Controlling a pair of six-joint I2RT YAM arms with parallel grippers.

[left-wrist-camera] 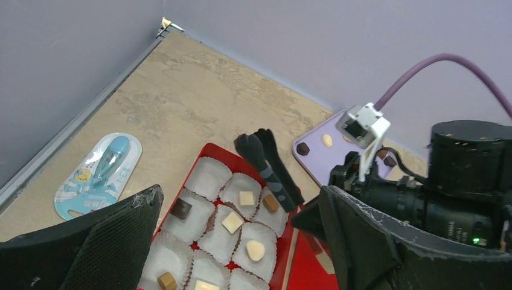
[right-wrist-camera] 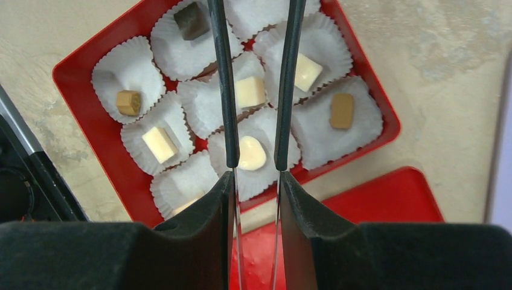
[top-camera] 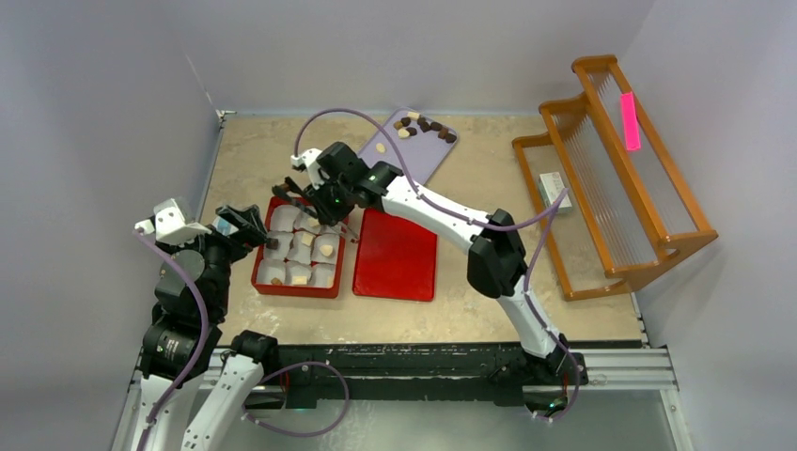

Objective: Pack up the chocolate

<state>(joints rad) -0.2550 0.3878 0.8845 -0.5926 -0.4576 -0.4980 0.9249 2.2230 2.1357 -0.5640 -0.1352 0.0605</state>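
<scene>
A red box [right-wrist-camera: 78, 109] holds white paper cups, and several of them carry a chocolate: a cream heart [right-wrist-camera: 252, 154], cream squares [right-wrist-camera: 249, 92], tan pieces [right-wrist-camera: 342, 110] and a dark one [right-wrist-camera: 191, 20]. More chocolate [top-camera: 425, 125] lies on a purple tray [top-camera: 423, 158] at the back. My right gripper [right-wrist-camera: 256, 181] is shut on black-tipped tongs [right-wrist-camera: 224, 90]. The tongs' tips [left-wrist-camera: 253, 140] stand apart, with nothing between them, over the box's far edge. My left gripper [left-wrist-camera: 241, 199] stands open at the box's left side, holding nothing.
A red lid [top-camera: 395, 254] lies flat right of the box. A blue-and-white blister pack [left-wrist-camera: 99, 172] lies near the left wall. A wooden rack [top-camera: 611, 178] with a pink tag [top-camera: 630, 120] fills the right side. Walls enclose the table on the left, back and right.
</scene>
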